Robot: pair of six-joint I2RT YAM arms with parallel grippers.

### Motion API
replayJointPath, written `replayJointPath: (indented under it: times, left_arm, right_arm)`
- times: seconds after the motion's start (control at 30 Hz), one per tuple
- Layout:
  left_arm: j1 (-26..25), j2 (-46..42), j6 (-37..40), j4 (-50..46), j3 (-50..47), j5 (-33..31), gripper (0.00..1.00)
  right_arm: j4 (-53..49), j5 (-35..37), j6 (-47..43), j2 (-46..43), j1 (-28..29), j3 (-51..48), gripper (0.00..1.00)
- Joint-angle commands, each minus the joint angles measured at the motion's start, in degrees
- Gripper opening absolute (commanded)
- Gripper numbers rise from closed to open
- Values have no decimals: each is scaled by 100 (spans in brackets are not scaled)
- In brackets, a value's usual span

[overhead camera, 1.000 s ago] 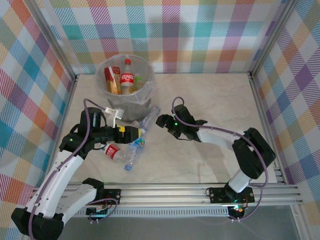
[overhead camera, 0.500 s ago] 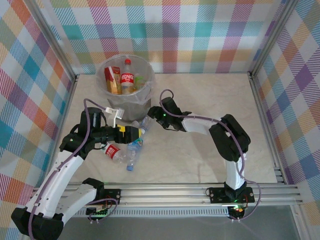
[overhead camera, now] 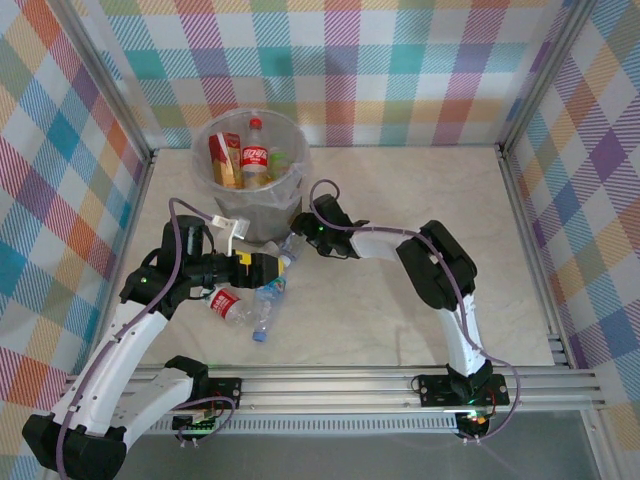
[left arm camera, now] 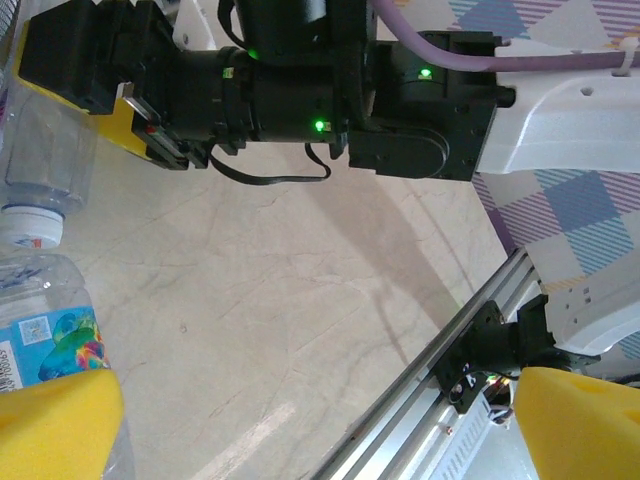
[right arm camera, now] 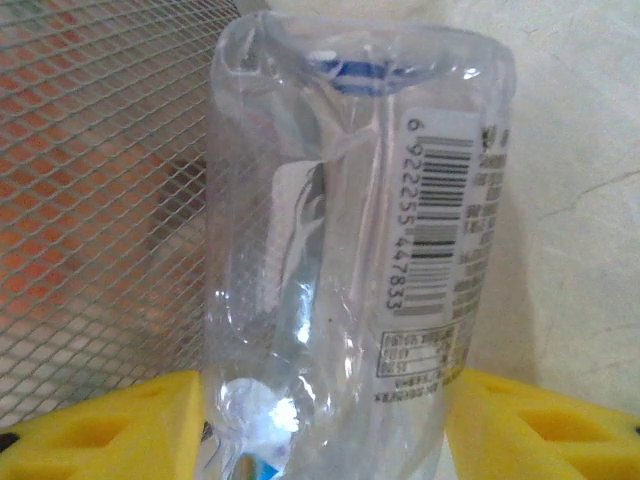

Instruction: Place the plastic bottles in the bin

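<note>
Gaping wide, the left claw (overhead camera: pixel 270 267) hangs high over the desk (overhead camera: pixel 400 200) and holds nothing. A blue-labelled bottle (left arm camera: pixel 40 340) lies just beside one of its yellow fingers (left arm camera: pixel 60 425), and a red-labelled bottle (overhead camera: pixel 226 304) lies near its wrist. Beyond this claw stands the bin (overhead camera: pixel 262 215), with several bottles (overhead camera: pixel 255 155) upright inside. The right claw (right arm camera: pixel 320 430) is open around a clear bottle (right arm camera: pixel 350 200), a finger on either side, close against the bin's wall.
</note>
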Motion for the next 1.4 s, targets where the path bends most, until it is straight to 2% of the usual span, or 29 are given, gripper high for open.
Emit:
replayJointPath:
  times: [0.0,0.33,0.6,0.83,1.1,1.37]
  left_arm:
    - [-62,-79,85,13,-33,-13,100]
    - [-149,10,88,-9,-33,-47,100]
    - [-285,121,77,-67,-8,-136,100]
    - [-412,298,-77,-48,45,-240,100]
    - [-915,805,-473,219,107,-797,100]
    - [-1095,1454,-767,1088,234,-483,100]
  right_arm:
    - [-44,85,11,148,-27,177,64]
    - [34,91,82,135,-187,0,67]
    - [119,25,-278,-283,-446,-392,55]
    - [-64,99,-924,-1055,-524,-851,52]
    - [-461,-57,-1478,-2243,-547,-1445,53]
    - [-744,-474,-1652,-3476,-498,-1948,53]
